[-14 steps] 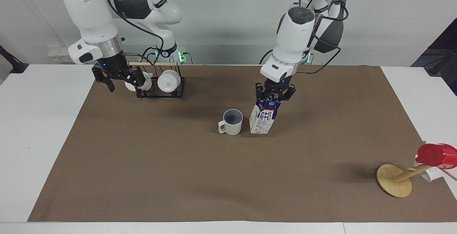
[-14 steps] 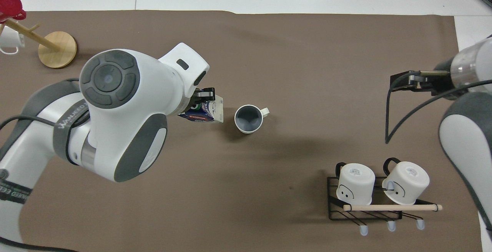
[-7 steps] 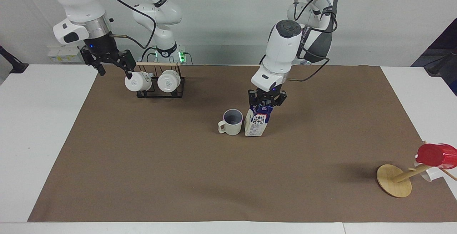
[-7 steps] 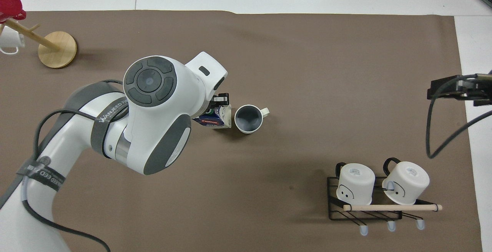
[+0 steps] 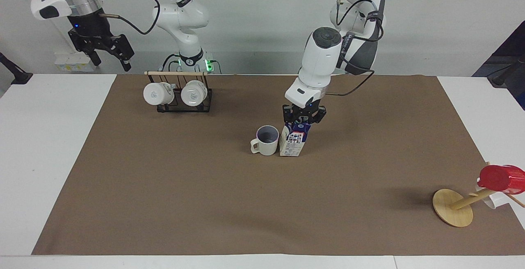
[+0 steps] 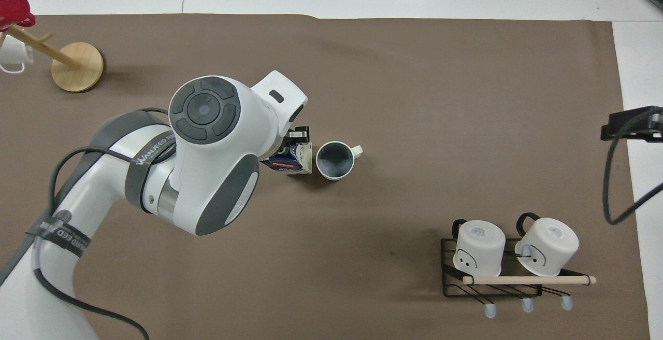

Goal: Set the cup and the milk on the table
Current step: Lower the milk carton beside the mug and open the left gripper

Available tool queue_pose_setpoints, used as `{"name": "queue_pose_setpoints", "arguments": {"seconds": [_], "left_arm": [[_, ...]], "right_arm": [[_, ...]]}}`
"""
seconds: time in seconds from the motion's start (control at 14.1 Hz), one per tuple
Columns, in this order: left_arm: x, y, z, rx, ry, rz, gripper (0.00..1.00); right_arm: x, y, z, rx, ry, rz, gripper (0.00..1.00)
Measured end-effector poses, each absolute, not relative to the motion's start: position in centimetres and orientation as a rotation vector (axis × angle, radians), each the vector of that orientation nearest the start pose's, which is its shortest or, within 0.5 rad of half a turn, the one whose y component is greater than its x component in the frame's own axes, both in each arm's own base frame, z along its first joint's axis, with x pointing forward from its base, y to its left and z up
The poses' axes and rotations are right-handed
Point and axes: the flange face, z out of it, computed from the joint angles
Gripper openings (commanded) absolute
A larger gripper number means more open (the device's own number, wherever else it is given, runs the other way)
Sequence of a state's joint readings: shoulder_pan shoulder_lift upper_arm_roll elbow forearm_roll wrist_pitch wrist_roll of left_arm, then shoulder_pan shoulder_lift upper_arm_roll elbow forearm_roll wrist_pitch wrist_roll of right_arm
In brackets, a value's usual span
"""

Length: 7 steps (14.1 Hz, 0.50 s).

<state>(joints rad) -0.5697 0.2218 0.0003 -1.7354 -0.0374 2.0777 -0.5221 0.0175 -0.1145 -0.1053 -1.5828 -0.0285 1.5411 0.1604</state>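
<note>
The cream cup (image 5: 265, 141) (image 6: 334, 160) stands upright on the brown mat of the table (image 5: 205, 195), its handle turned away from the milk. The blue-and-white milk (image 5: 293, 141) (image 6: 291, 157) is still tilted in my left gripper, right beside the cup toward the left arm's end. My left gripper (image 5: 303, 119) (image 6: 296, 138) points down at a slant with its fingers closed on the carton's gable top. My right gripper (image 5: 110, 60) hangs open and empty, high above the table edge at the right arm's end.
A black wire rack (image 5: 182, 101) (image 6: 492, 283) with two white mugs sits near the robots at the right arm's end. A round wooden disc (image 5: 451, 208) (image 6: 77, 66) with a stick carries a red cup (image 5: 501, 177) at the left arm's end.
The left gripper carried the milk closer to the cup, still tilted. The right gripper rose from the rack and drew back to its end of the table.
</note>
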Motion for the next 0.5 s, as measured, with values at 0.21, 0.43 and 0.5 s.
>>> {"name": "queue_pose_setpoints", "arguments": {"seconds": [0.21,0.43,0.5], "left_arm": [[53.8,-34.1,45.9,-3.227,0.039,-0.140,1.00],[54.4,-33.4,47.0,-3.233,0.015,-0.173,1.00],[54.6,-32.9,48.1,-3.240,0.001,-0.201,1.00]], "right_arm": [[51.0,-4.3,66.5,-3.134,0.367,-0.068,1.00],[51.0,-2.5,65.5,-3.141,0.312,-0.032,1.00],[51.0,-1.7,65.4,-3.143,0.287,-0.025,1.00]]}}
